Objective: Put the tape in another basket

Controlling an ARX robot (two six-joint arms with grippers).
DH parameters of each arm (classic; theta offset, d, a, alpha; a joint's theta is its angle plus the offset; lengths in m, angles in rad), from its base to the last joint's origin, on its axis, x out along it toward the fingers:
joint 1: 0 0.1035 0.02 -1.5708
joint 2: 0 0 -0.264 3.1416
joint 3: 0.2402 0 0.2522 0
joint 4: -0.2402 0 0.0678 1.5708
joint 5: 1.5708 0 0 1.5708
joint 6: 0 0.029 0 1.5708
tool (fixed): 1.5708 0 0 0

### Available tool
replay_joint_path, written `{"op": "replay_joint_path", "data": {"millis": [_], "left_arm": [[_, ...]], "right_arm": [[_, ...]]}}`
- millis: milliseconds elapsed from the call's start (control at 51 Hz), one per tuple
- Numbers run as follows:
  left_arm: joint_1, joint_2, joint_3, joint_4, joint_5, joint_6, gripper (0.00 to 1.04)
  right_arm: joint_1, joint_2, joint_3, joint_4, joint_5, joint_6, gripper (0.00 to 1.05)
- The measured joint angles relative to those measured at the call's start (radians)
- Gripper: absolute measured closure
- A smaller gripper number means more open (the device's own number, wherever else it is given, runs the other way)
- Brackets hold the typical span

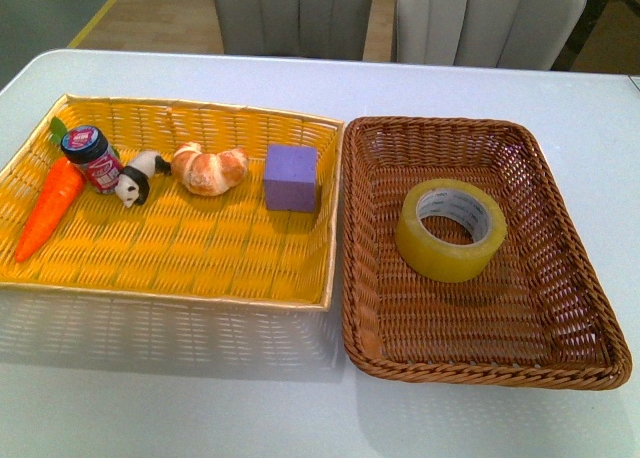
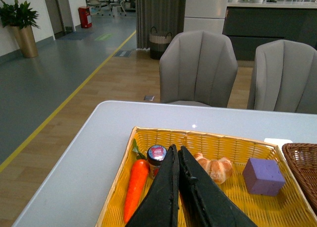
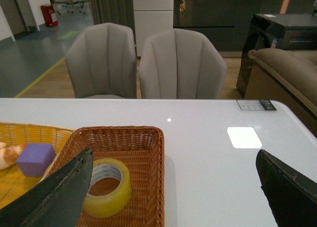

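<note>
In the front view the tape lies flat at centre right, inside the brown basket; the yellow basket is on its left. The roll looks light, stiff and smooth, so gripping across its wall through the core seems best. Left gripper has its jaws together; right gripper has them wide apart.

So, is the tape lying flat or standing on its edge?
Lying flat. The tape rests in the brown basket with its hole facing up, so the white core shows from above.
</note>
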Motion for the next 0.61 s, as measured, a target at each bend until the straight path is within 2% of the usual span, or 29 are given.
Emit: {"op": "replay_joint_path", "data": {"millis": [608], "left_arm": [[0.000,-0.266,0.000,-0.261,0.000,0.000,1.03]], "right_arm": [[0.000,0.000,0.000,0.000,0.000,0.000,0.09]]}}
